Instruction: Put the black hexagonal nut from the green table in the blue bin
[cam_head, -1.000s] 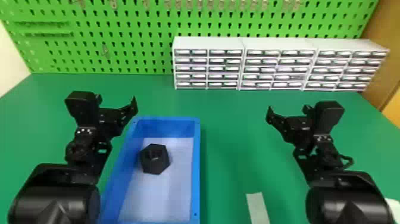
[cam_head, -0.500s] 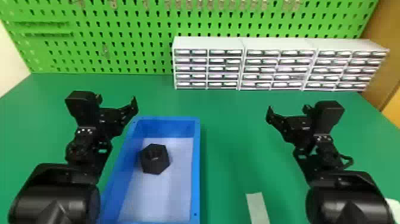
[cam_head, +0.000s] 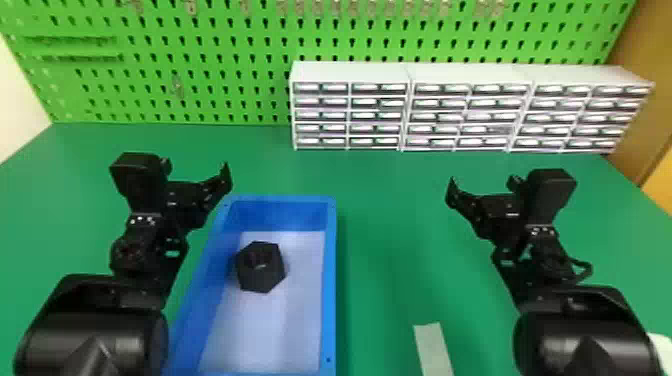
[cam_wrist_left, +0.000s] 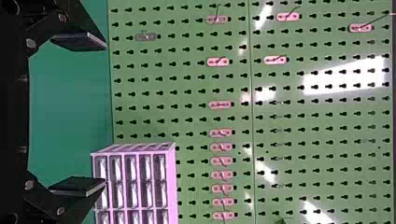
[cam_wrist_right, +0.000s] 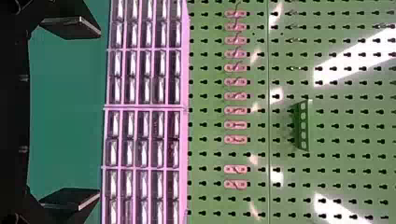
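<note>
Since nut sits in bin, task looks done | left hand, right hand: fingers apart, empty | advice: no regrasp; if retracting, go slow, clear of bin

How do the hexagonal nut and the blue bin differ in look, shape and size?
The hexagonal nut is black, while the blue bin has a much paler floor. The nut is a compact six-sided block; the bin is a long rectangular box. The nut is far smaller and lies inside the bin. Both have an opening facing up.
</note>
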